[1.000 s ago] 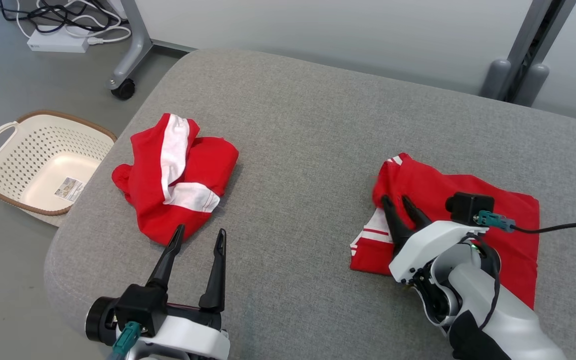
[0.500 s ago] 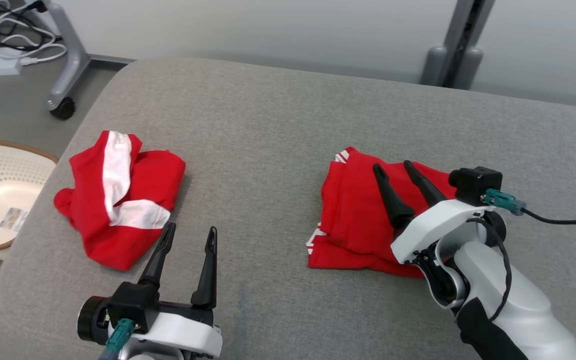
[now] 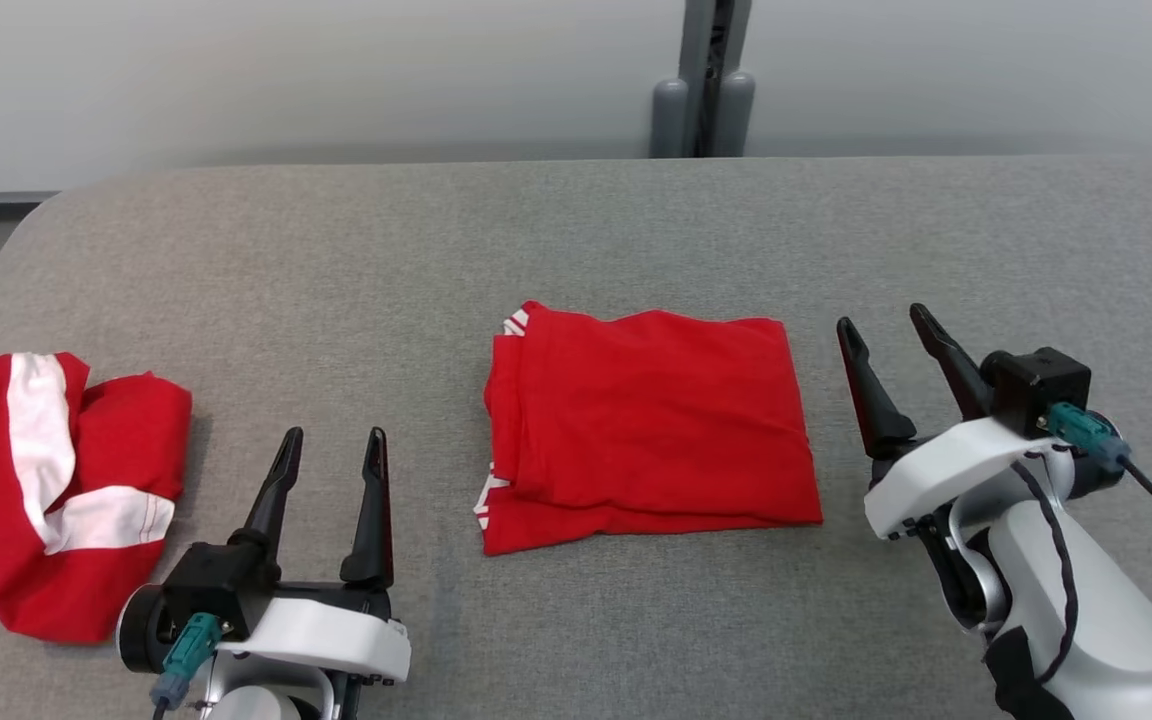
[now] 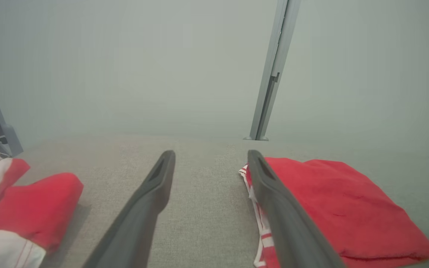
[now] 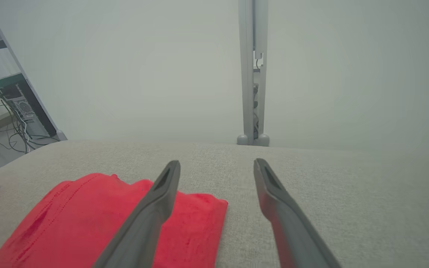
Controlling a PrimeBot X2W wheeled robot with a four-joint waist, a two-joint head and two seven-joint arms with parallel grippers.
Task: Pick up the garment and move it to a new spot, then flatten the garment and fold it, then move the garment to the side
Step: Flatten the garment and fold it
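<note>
One folded garment point(image 3: 648, 425) between left hand point(image 3: 335, 433), right hand point(image 3: 881, 315), touching neither.

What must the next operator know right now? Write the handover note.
Left end effector: open, empty, over the grey cushion between the two garments.
Right end effector: open, empty, to the right of the folded garment, not touching it.
Done: folded garment lies flat mid-cushion.
Left: probably moving it aside; the crumpled garment at the cushion's left is not yet flattened or folded.
</note>
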